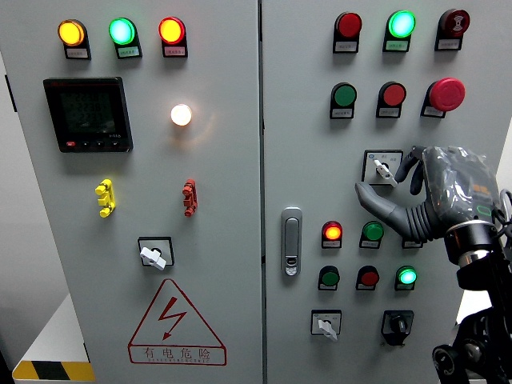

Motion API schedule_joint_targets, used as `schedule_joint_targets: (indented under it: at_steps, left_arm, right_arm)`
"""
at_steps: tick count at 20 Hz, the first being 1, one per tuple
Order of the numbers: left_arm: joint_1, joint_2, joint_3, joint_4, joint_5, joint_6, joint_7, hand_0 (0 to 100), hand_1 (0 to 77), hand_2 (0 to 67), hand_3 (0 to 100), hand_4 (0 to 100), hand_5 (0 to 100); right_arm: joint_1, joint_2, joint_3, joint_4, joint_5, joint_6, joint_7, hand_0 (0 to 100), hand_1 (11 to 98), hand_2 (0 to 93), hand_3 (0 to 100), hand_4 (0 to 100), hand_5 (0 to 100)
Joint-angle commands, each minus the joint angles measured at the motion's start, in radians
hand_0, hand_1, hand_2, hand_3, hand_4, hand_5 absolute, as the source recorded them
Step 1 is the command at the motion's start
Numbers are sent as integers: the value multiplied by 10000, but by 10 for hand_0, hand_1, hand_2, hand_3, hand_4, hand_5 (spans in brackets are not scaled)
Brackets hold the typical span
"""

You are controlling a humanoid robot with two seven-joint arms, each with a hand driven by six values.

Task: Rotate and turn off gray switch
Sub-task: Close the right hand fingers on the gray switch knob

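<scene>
The gray rotary switch [382,170] sits on the right cabinet door, in a square plate below the row of green, red and mushroom buttons. Its knob points down and to the right. My right hand [416,196], gray with a clear cover, is just right of and below the switch. The thumb [370,197] stretches left beneath the switch plate, and a dark fingertip [414,160] points down at the plate's right edge. The fingers are curled and hold nothing. The left hand does not show.
Two more gray switches: one on the left door [154,254], one at the lower right door [326,325], beside a black switch [397,324]. A door handle [291,240] stands at the door's left edge. Lit lamps [332,232] and buttons surround the hand.
</scene>
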Motion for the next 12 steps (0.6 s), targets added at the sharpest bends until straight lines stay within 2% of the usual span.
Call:
schedule_joint_targets:
  at_steps: [1, 3, 4, 12]
  left_arm:
    - [0, -5, 0, 0, 11, 0, 0, 0, 0, 132, 183, 95, 118]
    - [0, -5, 0, 0, 10, 0, 0, 0, 0, 132, 183, 95, 118]
    - [0, -6, 0, 0, 11, 0, 0, 0, 0, 132, 183, 96, 118]
    - [0, -6, 0, 0, 11, 0, 0, 0, 0, 132, 183, 96, 118]
  right_arm:
    - [8, 1, -35, -23, -2, -1, -55, 0, 293, 664, 857, 989, 1000]
    - [23, -14, -35, -69, -33, -1, -70, 0, 297, 667, 859, 989, 1000]
    - [84, 1, -35, -100, -48, -1, -70, 0, 297, 668, 861, 988, 1000]
    - [192, 2, -81, -177, -48, -1, -85, 0, 285, 674, 868, 989, 1000]
